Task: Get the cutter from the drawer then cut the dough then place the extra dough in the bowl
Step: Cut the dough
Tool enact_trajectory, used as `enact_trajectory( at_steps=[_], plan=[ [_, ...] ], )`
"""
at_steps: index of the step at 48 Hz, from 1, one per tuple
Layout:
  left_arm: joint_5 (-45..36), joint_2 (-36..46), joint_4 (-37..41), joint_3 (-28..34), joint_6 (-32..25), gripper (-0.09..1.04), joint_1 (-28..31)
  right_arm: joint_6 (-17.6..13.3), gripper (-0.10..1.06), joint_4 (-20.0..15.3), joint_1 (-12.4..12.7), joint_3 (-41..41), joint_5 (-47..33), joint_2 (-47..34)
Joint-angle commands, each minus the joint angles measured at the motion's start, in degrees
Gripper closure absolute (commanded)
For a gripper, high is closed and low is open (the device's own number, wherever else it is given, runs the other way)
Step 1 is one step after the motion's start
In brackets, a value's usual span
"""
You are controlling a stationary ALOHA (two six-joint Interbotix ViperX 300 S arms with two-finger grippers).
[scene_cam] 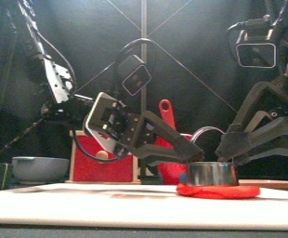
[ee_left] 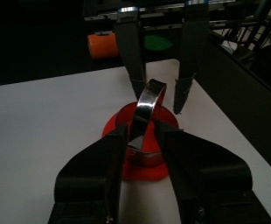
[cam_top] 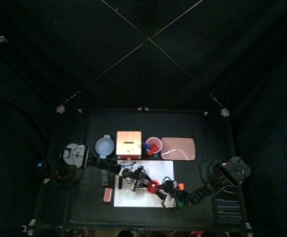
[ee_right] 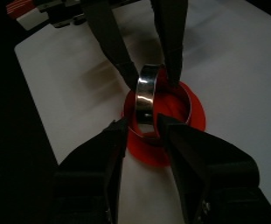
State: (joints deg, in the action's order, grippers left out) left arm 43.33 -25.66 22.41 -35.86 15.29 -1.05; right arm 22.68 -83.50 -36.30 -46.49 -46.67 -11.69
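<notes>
Now you are at the cut itself. The cutter (scene_cam: 210,173) stands on the red dough (scene_cam: 218,191), which lies on the white board (scene_cam: 59,210) at the front of the desk. Your left gripper (ee_left: 144,136) comes in from one side and your right gripper (ee_right: 148,127) from the other. Each looks closed narrow on the cutter's rim, on opposite sides, with the wire handle arching up between them.

To do this well, press straight down with both arms at the same rate, so the ring sinks level. If one side leads, the ring will likely tip and cut through on that side only. From the front, the cutter seems to sit a little left of the dough's middle. The extra dough may therefore be thin on that side and need gentle handling. A small twist at the bottom should free the edge from the board. Then lift straight up, and watch that the dough does not ride up with the metal. The bowl (scene_cam: 35,169) stands well apart to the left, beside the box (scene_cam: 103,164), so the extra dough has a fair way to travel.

No brand, label or writing can be read on any of these things.
</notes>
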Motion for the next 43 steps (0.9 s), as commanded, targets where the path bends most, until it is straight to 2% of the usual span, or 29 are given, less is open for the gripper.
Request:
enact_trajectory(
  at_steps=[1,16,25,43],
  plan=[
    [-0.97,1.41,0.09,-0.97,-0.09,0.19,0.70,-0.09,0.20,0.00,0.88,-0.97,0.88,0.53],
    [-0.97,4.57,0.26,-2.64,-0.18,0.18,0.88,0.00,0.20,0.97,1.85,-1.49,0.26,2.64],
    [-0.97,5.19,0.18,-3.78,-0.18,0.20,0.18,-0.26,0.20,3.60,2.81,-1.23,0.26,3.87],
    [-0.97,6.77,0.09,-3.87,-0.09,0.20,-1.05,0.00,0.20,7.12,3.16,1.05,0.53,3.96]
  ],
)
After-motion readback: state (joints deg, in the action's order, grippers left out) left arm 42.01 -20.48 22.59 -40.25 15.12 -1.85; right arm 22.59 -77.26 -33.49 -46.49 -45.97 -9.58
